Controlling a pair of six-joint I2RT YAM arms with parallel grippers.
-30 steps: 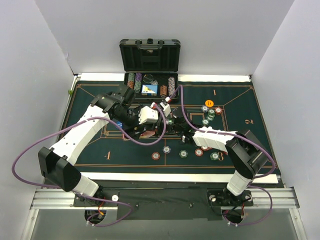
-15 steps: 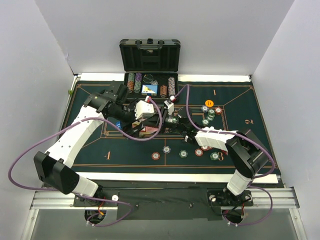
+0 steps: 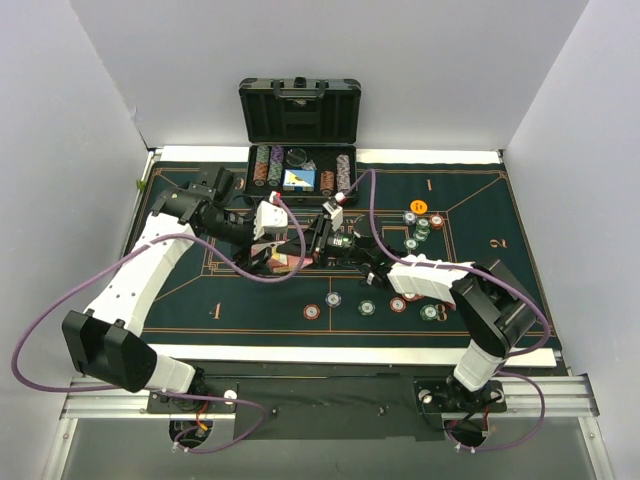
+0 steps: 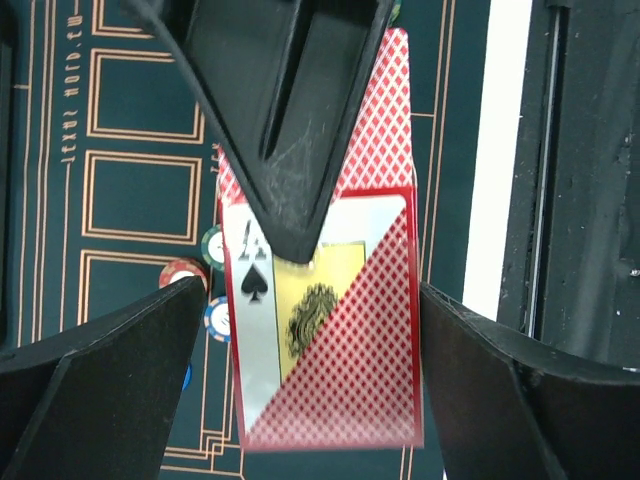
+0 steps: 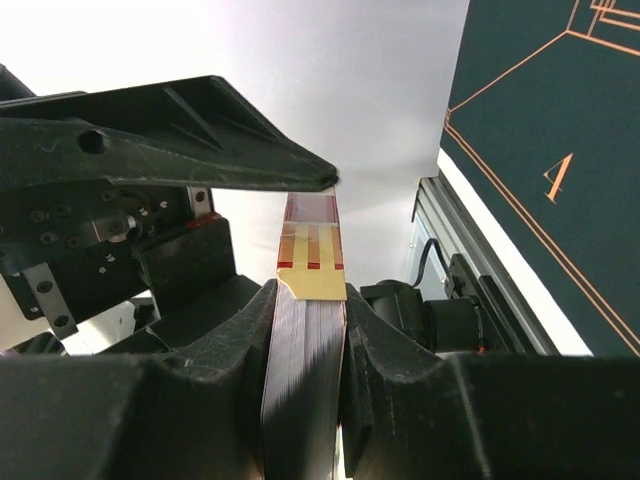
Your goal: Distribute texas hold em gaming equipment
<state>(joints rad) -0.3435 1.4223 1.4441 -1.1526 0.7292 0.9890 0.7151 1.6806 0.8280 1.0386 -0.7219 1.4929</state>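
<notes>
Cards [image 4: 340,400] sit pinched in right end effector [image 5: 308,300].

"4" — felt [image 5: 520,210]; spade — card [image 4: 290,320]

The dark green felt table [image 3: 260,322] is lit evenly from overhead, with soft shadows. In the right wrist view, the 12 o'clock area is overexposed and the red-backed card deck [image 5: 305,385] is blurred.
</notes>
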